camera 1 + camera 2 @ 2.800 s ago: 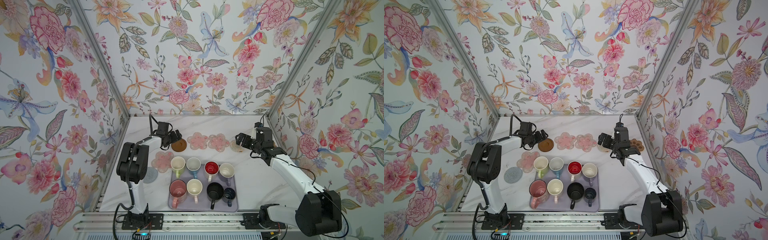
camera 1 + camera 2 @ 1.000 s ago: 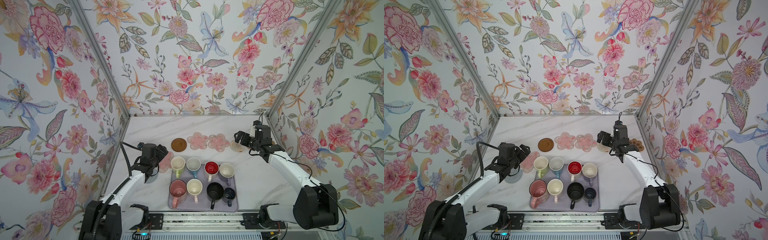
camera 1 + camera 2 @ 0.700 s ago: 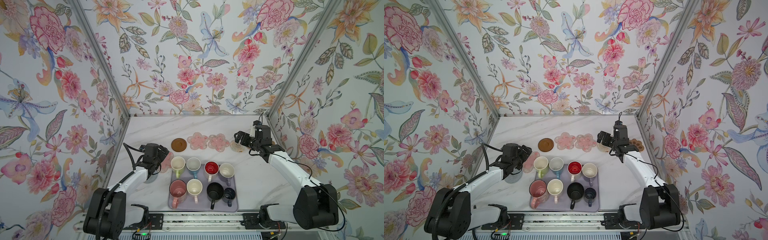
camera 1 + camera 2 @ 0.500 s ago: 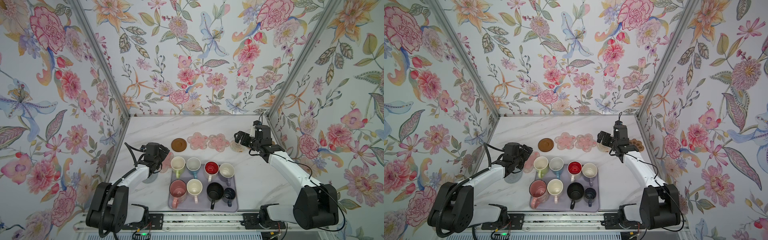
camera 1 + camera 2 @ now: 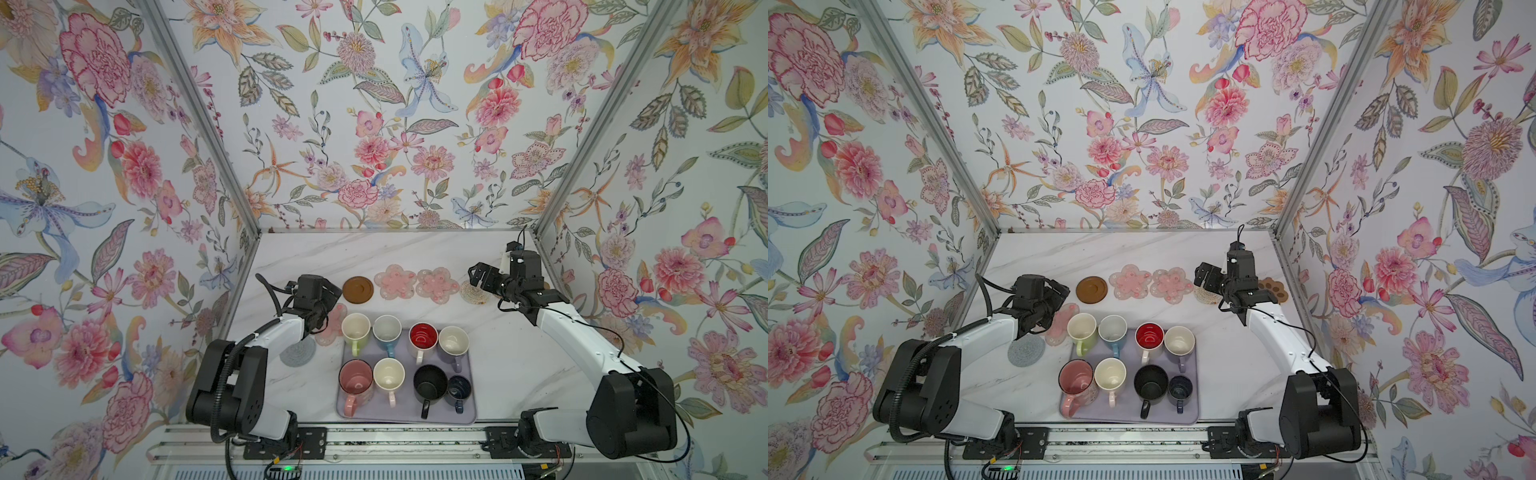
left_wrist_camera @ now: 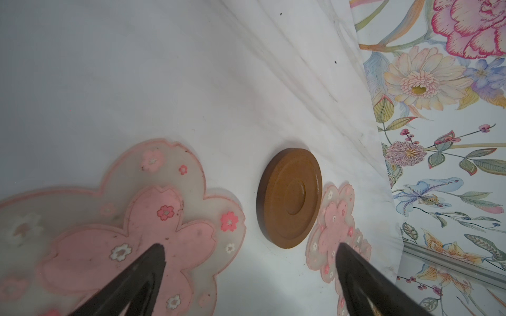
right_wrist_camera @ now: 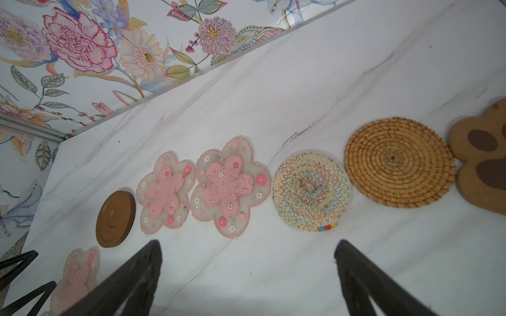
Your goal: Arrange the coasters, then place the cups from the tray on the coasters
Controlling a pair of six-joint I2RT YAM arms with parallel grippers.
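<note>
**Both grippers released above the coaster row**

We find the cups (image 5: 430, 380) standing on the tray (image 5: 399, 415). The left gripper (image 6: 249, 262) is spread and empty: a pink flower coaster (image 6: 131, 232) lies under one finger, and the brown disc (image 6: 289, 198) lies ahead between the jaws. The right gripper (image 7: 246, 260) is spread and empty, with the zigzag woven coaster (image 7: 312, 191) ahead of it

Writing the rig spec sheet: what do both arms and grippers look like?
White links, bulky black joint housings on left arm and right arm. Ribbed black hose on the left, thin black cable on the right. Black left gripper and right gripper, tapered pointed fingers.
</note>
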